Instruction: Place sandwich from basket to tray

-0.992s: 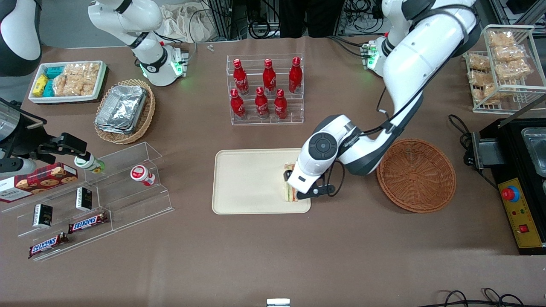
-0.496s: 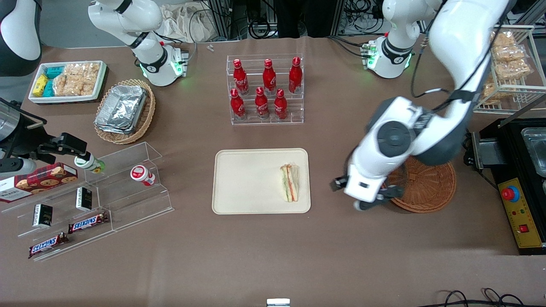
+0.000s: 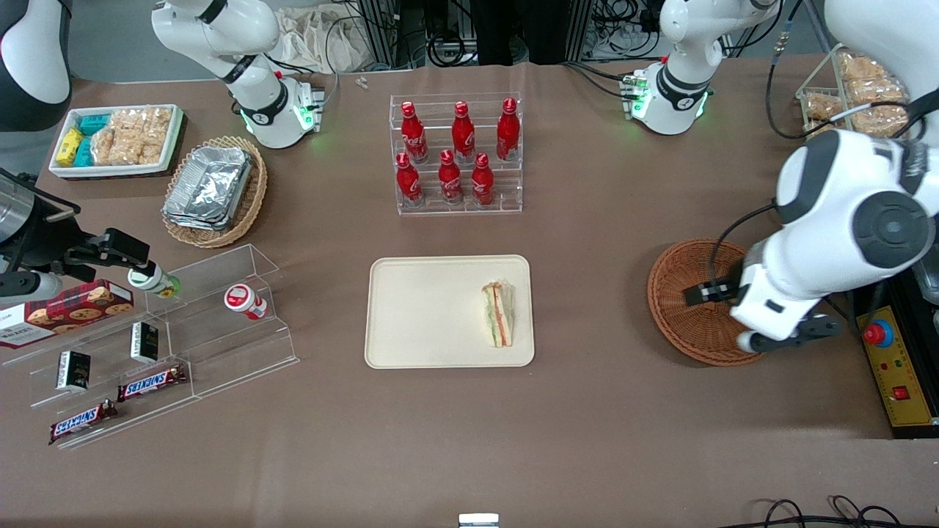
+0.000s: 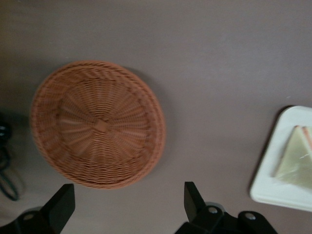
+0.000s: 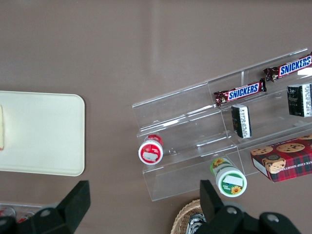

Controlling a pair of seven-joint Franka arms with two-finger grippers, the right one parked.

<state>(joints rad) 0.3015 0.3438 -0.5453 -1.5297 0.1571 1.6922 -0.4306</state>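
The sandwich (image 3: 498, 315) lies on the cream tray (image 3: 425, 312), close to the tray's edge toward the working arm's end; it also shows in the left wrist view as sandwich (image 4: 295, 158) on tray (image 4: 273, 187). The round reddish-brown basket (image 3: 686, 290) holds nothing, as does basket (image 4: 97, 124). My left gripper (image 3: 759, 323) hovers over the basket, well away from the sandwich. The gripper (image 4: 126, 204) is open, with nothing between its fingers (image 4: 192, 200).
A yellow control panel with a red button (image 3: 878, 334) stands right beside the arm. A rack of red bottles (image 3: 456, 154) is farther from the camera than the tray. A wire snack rack (image 3: 866, 110) stands at the working arm's end, acrylic shelves (image 3: 169, 330) at the parked arm's.
The gripper, at the sandwich on the tray a second ago, has let it go and swung away over the basket toward the working arm's end. The sandwich stays on the tray.
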